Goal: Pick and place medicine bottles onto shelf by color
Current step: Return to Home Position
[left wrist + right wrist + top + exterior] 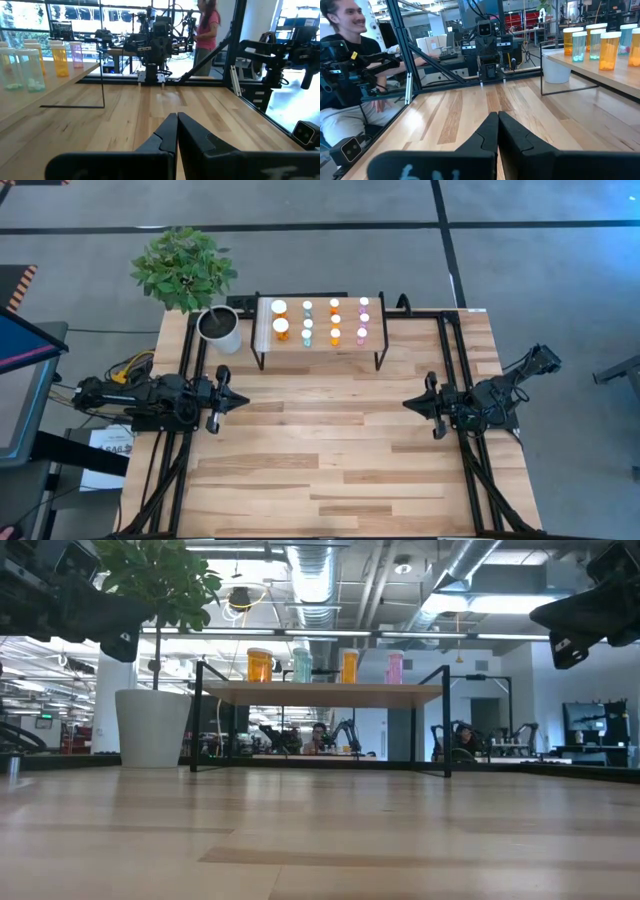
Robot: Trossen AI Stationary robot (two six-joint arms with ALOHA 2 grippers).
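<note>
**Grippers both pinched shut, all the bottles up on the shelf**

Left gripper [243, 401] hangs over the left side of the big light-wood plank tabletop [330, 460]. The right gripper [407, 404] hangs over the right side. Their tips point at each other, with a wide stretch of wood between them. Going by the wrist views, each arm's two dark fingers are pressed together with nothing in them. Both are well apart from the shelf.

Next biggest is the leafy green plant [183, 268] in its round white pot [222, 330], sitting at the far left corner of the table.

Just beside the pot, along the middle of the far edge, is the small raised light-wood shelf on thin black metal legs [321, 345].

On that board stand the tiny translucent white-capped medicine bottles, all upright and lined up by colour. The two wider orange bottles [281, 328] are nearest the pot. Then come a line of teal bottles [307, 320], a line of slim orange bottles [335, 320], and the pink bottles [363, 320] at the right end. The low view shows the same order across the board.
</note>
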